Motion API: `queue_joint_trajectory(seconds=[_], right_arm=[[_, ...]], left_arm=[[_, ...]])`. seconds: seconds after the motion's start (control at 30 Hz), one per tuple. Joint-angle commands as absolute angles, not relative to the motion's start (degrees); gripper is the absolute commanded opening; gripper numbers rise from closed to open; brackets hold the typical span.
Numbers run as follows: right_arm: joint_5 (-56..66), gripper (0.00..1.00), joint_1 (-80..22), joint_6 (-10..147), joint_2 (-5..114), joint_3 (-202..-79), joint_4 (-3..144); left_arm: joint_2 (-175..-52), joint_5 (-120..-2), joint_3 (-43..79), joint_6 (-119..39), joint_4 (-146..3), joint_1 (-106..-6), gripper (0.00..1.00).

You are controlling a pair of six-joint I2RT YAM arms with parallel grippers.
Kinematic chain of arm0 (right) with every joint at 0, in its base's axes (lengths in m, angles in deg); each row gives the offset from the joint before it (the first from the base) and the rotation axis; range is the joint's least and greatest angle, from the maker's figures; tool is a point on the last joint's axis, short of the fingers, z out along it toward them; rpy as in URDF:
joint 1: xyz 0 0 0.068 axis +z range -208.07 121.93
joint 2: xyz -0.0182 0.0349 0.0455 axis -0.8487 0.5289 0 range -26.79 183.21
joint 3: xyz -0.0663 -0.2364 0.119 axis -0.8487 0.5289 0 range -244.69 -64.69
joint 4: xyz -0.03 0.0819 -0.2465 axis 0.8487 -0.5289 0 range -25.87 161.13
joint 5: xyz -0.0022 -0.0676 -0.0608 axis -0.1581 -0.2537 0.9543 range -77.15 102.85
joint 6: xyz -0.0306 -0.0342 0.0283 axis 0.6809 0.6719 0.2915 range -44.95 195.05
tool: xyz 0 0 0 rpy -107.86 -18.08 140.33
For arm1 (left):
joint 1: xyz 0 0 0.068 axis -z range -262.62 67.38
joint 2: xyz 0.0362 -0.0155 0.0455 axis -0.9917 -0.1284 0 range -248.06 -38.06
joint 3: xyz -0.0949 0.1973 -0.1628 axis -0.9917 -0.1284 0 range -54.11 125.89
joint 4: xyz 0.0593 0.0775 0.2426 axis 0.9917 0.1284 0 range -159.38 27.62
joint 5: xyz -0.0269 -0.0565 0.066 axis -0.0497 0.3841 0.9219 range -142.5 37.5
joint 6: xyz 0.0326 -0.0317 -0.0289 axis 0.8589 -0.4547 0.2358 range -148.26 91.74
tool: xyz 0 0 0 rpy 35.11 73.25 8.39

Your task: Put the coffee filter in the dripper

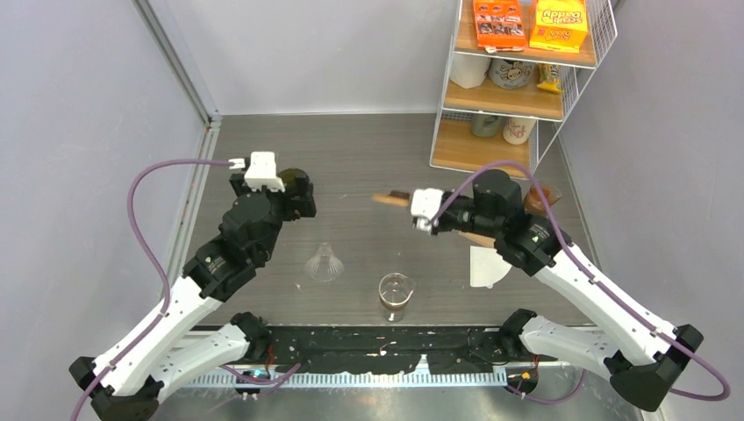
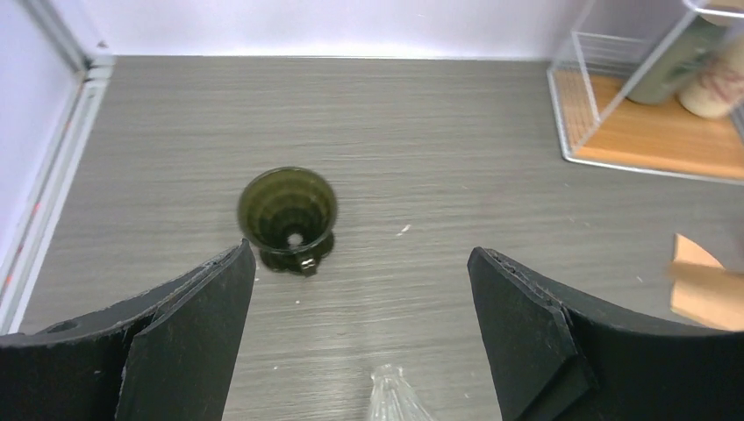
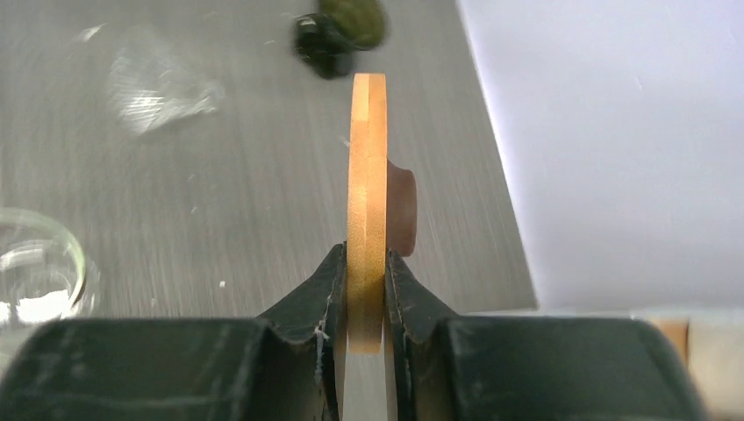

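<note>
The dripper (image 2: 288,213) is a small dark green cone with ribbed inner walls and a single hole at the bottom. It stands upright on its own short base, mouth up, on the grey wood-grain table (image 2: 421,132), toward the left side (from the right wrist view it is only a dark blur (image 3: 342,26) at the far edge). The coffee filter (image 1: 485,270) is white paper lying flat on the table at the right, partly covered by the right arm (image 1: 579,281). It lies well apart from the dripper.
</note>
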State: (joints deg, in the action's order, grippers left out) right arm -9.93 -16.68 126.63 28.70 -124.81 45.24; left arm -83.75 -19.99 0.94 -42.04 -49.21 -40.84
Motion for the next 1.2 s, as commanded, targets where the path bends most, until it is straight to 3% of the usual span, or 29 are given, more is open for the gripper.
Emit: queue_joint_trajectory(seconds=[0.0, 0.1, 0.3, 0.47, 0.87, 1.17], right_arm=[[6.53, 0.05, -22.89, 93.12, 24.89, -123.29, 65.99], [8.61, 0.07, -30.12, 74.38, 22.33, -122.01, 66.93], [9.52, 0.05, -48.63, 54.5, 20.48, -120.33, 61.25], [-3.86, 0.05, -64.8, 40.12, 22.3, -118.95, 57.38], [-13.58, 0.05, -88.91, 33.93, 30.75, -115.42, 54.7], [-15.93, 0.09, -94.3, 35.33, 32.18, -111.26, 60.44]], left_arm=[[-80.87, -6.82, -4.64, -46.41, -60.09, -40.79, 1.0], [-80.03, -5.24, -8.06, -45.77, -64.84, -40.8, 1.0], [-81.19, -5.23, -9.05, -45.34, -65.5, -40.88, 0.99], [-82.56, -7.37, -9.65, -44.95, -65.58, -40.92, 1.0], [-83.73, -12.13, -12.68, -43.63, -68.46, -42.81, 1.0], [-85.79, -14.94, -11.56, -43.68, -67.22, -44.12, 1.0]])
